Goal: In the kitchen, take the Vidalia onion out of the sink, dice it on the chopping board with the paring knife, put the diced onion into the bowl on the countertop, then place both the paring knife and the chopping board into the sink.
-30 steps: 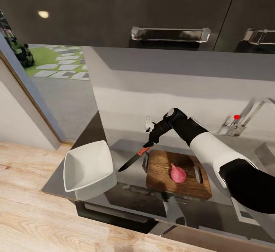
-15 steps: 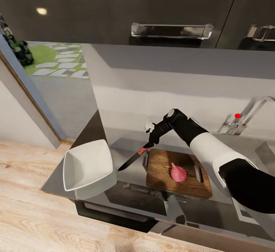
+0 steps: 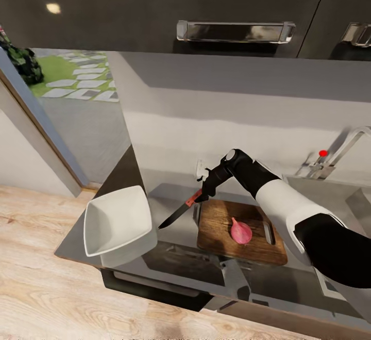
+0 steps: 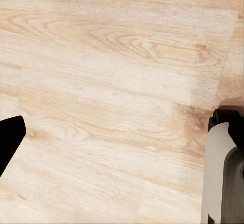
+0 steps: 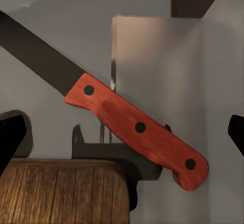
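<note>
The right gripper (image 3: 204,191) is above the red handle of the paring knife (image 3: 179,213), and its 2 fingers look spread apart, 1 on each side of the handle in the right wrist view. The knife lies on the countertop (image 3: 175,237) between the white bowl (image 3: 117,221) and the chopping board (image 3: 242,231), and the pink onion (image 3: 240,232) sits on the board. The left gripper hangs over the wood floor (image 4: 117,96), and I cannot tell if it is open or closed.
</note>
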Robot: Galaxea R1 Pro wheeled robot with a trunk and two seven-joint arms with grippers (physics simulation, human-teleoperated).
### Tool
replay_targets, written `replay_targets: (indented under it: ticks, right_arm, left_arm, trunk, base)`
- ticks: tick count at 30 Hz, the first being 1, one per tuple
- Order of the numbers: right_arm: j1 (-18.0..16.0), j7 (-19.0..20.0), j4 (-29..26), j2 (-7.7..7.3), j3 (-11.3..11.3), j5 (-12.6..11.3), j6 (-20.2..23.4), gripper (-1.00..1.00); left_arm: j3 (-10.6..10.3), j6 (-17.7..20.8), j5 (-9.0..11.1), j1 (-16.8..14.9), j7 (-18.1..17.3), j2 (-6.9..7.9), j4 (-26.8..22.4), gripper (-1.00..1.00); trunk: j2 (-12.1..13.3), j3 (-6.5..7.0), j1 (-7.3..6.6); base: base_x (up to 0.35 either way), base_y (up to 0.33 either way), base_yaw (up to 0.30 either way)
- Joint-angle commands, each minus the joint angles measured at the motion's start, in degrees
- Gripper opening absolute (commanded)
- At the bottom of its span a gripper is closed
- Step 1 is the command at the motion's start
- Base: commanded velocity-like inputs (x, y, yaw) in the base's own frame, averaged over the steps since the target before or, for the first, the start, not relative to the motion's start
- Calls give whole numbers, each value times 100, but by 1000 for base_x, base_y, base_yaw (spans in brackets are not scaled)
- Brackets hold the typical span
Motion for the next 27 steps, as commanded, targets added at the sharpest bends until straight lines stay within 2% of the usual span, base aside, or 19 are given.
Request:
replay_targets:
  ticks: [1, 11, 27]
  right_arm:
    - [-4, 21, -6, 0, 6, 8, 56, 100]
    - [-5, 21, 57, 1, 6, 40, 48, 100]
    - [-3, 12, 59, 6, 6, 47, 48, 100]
  left_arm:
    - [-39, -39, 18, -10, 16, -1, 24, 100]
    - [-39, 233, 18, -10, 14, -1, 24, 100]
    - [-39, 262, 18, -10, 16, -1, 24, 100]
  trunk:
    - [-11, -19, 3]
    - [-11, -111, 3]
    - [-11, -257, 3]
  base:
    - [0, 0, 0]
    - [0, 0, 0]
    - [13, 0, 0]
